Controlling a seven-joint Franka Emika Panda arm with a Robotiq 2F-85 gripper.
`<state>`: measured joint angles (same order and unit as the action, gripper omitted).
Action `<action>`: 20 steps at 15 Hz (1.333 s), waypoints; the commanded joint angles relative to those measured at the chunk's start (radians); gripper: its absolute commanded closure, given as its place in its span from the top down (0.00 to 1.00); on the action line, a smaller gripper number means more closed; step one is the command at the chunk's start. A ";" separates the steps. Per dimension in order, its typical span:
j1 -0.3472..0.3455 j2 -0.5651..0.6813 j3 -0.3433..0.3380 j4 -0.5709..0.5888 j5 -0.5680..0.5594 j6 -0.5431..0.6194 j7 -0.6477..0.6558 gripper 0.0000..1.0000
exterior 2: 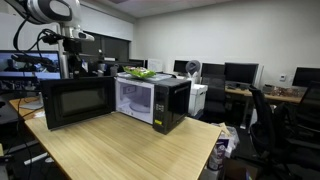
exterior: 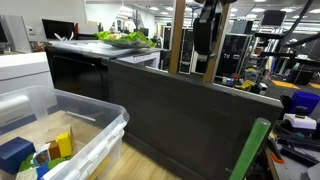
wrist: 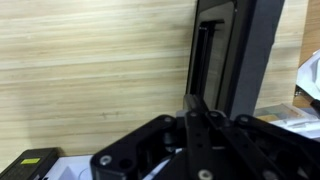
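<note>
The wrist view is cut close: the gripper [wrist: 193,100] fills the lower middle of the frame, and only a tall strip of the microwave door [wrist: 235,50] shows at upper right, cut off at the top edge. In an exterior view the gripper [exterior: 205,38] hangs at the top centre, partly out of frame and dark against the office behind, so its fingers cannot be made out there. In an exterior view the arm stands at upper left, with the gripper [exterior 2: 72,45] above and behind the door [exterior 2: 78,103].

The fingers are pressed together with nothing between them. Their tips sit just beside the door's edge; whether they touch it cannot be told.

The door is black with a dark window and swung wide open at centre left of the frame. The microwave [exterior 2: 165,100] stands on a wooden table [exterior 2: 120,150], its white inside showing, with green leafy things [exterior 2: 135,72] on top. A clear plastic bin [exterior: 95,125] sits at lower left.
</note>
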<state>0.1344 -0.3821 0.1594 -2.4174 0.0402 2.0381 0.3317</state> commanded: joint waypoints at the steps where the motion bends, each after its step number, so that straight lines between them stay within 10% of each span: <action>1: -0.085 0.004 0.037 -0.060 -0.190 0.148 0.082 0.02; 6: -0.221 0.057 0.073 -0.123 -0.550 0.289 0.307 0.02; 14: 0.108 -0.068 0.034 -0.118 0.056 0.174 -0.094 0.02; 20: 0.011 -0.004 0.037 -0.133 -0.049 0.207 -0.053 0.02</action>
<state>0.1841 -0.4177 0.2001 -2.5424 0.0128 2.2222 0.2899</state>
